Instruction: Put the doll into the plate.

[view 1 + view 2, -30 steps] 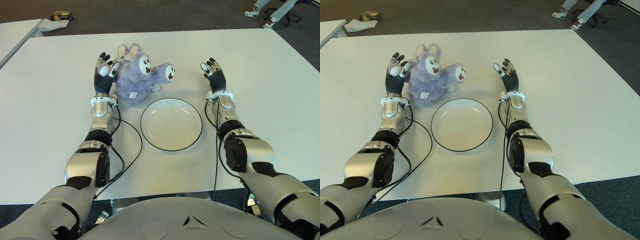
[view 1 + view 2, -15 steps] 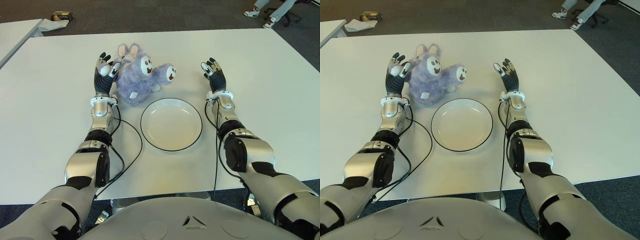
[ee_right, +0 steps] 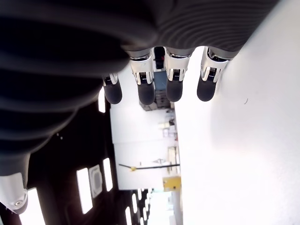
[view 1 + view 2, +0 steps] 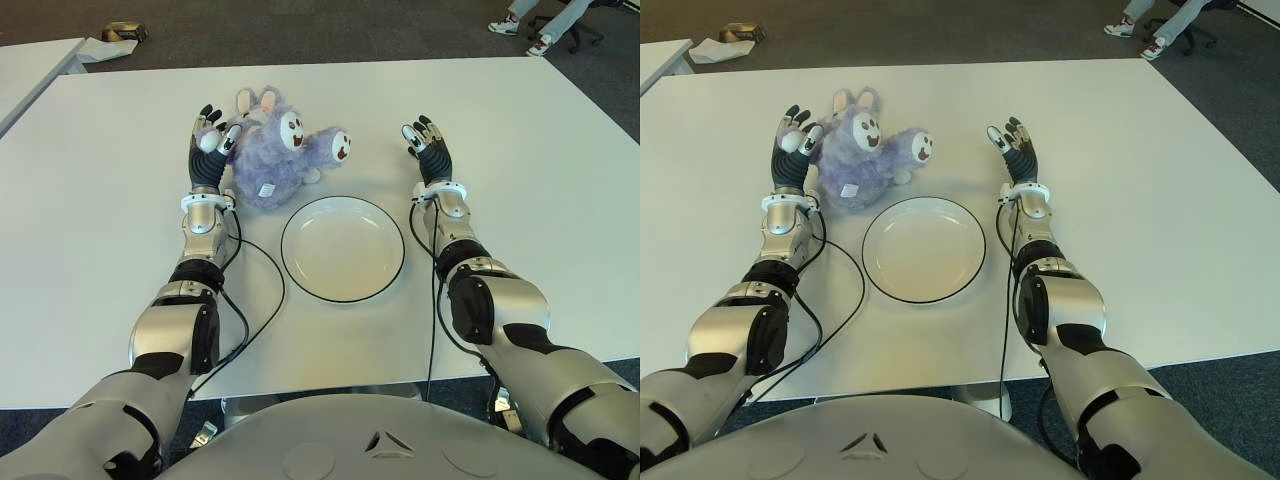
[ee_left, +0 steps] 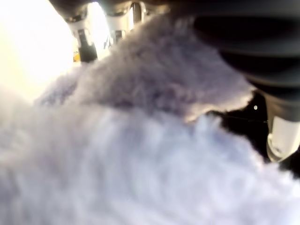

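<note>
The doll (image 4: pixel 270 160), a fluffy purple plush with white faces, lies on the white table (image 4: pixel 540 150) just beyond the far left rim of the plate (image 4: pixel 343 249). That plate is white with a dark rim and holds nothing. My left hand (image 4: pixel 207 140) stands upright against the doll's left side with its fingers spread. In the left wrist view purple fur (image 5: pixel 140 154) fills the picture and the fingers (image 5: pixel 84 33) stay extended, not curled around it. My right hand (image 4: pixel 427 145) is raised to the right of the plate, its fingers (image 3: pixel 146 89) straight and holding nothing.
Black cables (image 4: pixel 262 300) run from both wrists across the table on either side of the plate. A second white table (image 4: pixel 35 65) stands at the far left. A person's feet (image 4: pixel 505 25) and a chair base show on the dark floor at the far right.
</note>
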You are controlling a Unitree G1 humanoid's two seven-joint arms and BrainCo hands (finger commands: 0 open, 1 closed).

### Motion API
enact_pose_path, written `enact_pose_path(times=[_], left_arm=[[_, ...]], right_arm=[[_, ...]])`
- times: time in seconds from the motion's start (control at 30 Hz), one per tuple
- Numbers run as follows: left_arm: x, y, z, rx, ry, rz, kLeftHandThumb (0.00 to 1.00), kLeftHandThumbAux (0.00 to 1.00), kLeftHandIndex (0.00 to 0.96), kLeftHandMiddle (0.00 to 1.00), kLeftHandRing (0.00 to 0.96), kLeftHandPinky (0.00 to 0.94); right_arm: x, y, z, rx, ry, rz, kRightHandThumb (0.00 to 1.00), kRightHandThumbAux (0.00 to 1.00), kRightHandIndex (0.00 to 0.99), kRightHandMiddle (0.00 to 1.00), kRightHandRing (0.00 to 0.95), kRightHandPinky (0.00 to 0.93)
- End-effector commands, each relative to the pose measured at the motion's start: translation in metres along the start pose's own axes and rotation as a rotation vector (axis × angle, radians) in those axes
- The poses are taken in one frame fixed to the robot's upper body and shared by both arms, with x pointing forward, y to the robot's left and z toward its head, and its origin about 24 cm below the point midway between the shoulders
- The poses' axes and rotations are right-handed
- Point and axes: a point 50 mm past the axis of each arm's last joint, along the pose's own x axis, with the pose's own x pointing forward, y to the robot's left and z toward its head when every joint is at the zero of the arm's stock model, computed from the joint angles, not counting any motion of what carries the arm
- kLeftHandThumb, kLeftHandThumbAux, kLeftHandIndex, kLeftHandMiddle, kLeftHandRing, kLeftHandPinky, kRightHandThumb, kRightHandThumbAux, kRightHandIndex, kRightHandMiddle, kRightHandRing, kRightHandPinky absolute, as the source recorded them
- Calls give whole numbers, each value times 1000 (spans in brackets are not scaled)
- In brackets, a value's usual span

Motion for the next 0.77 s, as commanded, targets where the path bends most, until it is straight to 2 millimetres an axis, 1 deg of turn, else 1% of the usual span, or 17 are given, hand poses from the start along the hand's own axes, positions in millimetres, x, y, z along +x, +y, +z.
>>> enact_pose_path(times=[0.03,0.37,0.63,0.77], left_arm=[[-33,5,-38,20,151,4,0,493,0,127,137,140],[-32,4,-38,22,157,12,0,494,0,128,143,162],[-32,4,-38,24,156,7,0,495,0,128,144,151],[-32,4,-38,23,156,5,0,496,0,123,133,118]], right_arm=[[-22,-2,-45,12,180,-15,74,538,22,39,31,55],[-22,-2,-45,16,186,-21,65,541,25,42,33,46],[-22,-2,-44,9,182,-28,63,545,20,36,28,50],[-22,-3,-44,2,179,-31,55,546,17,33,24,41]])
